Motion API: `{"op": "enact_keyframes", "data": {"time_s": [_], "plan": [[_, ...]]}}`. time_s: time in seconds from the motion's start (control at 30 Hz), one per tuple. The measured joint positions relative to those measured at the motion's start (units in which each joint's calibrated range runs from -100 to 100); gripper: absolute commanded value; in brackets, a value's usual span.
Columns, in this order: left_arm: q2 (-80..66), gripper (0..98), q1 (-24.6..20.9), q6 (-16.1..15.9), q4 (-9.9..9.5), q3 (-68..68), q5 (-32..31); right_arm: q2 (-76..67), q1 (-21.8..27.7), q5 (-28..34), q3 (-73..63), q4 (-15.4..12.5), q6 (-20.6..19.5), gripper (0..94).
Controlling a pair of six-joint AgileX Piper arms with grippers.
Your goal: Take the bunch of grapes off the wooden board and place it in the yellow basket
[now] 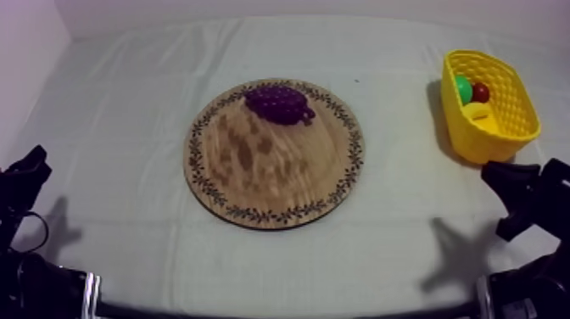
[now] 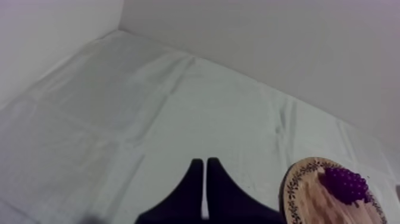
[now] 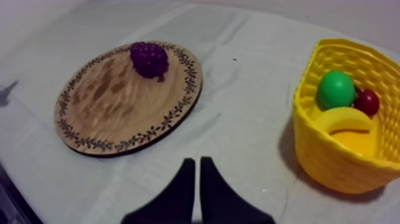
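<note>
The purple bunch of grapes [image 1: 278, 103] lies on the far rim of the round wooden board [image 1: 273, 170] in the middle of the table. The yellow basket [image 1: 511, 93] stands at the far right. My left gripper [image 1: 32, 165] rests low at the left edge, my right gripper [image 1: 507, 180] is raised at the right, just in front of the basket. In the left wrist view my left gripper [image 2: 205, 162] is shut on nothing, with the grapes [image 2: 345, 183] far off. My right gripper [image 3: 197, 162] is shut too, short of the board [image 3: 113, 113] and grapes [image 3: 149, 58].
Inside the basket [image 3: 333, 158] lie a green fruit [image 3: 336, 89], a small red fruit [image 3: 367, 102] and a banana [image 3: 345, 119]. Bare cloth surrounds the board, with a wide strip between board and basket.
</note>
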Motion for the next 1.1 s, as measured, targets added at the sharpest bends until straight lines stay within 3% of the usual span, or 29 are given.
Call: {"op": "enact_keyframes", "data": {"time_s": [0.2, 0.47, 0.63, 0.8, 1.1], "plan": [[0.00, 0.0, 0.00, 0.00, 0.00, 0.00, 0.00, 11.86, -0.52, 0.01, -9.69, 4.37, -3.88, 0.3], [0.00, 0.0, 0.00, 0.00, 0.00, 0.00, 0.00, 28.98, -5.45, 8.73, -28.48, 8.80, -1.09, 0.3], [0.00, 0.0, 0.00, 0.00, 0.00, 0.00, 0.00, 40.31, -9.12, 16.64, -41.85, 9.89, 3.76, 0.4], [0.00, 0.0, 0.00, 0.00, 0.00, 0.00, 0.00, 51.57, -11.14, 23.82, -54.04, 9.22, 8.76, 0.4], [0.00, 0.0, 0.00, 0.00, 0.00, 0.00, 0.00, 70.98, -9.97, 28.69, -69.37, 9.04, 18.00, 0.5]]}}
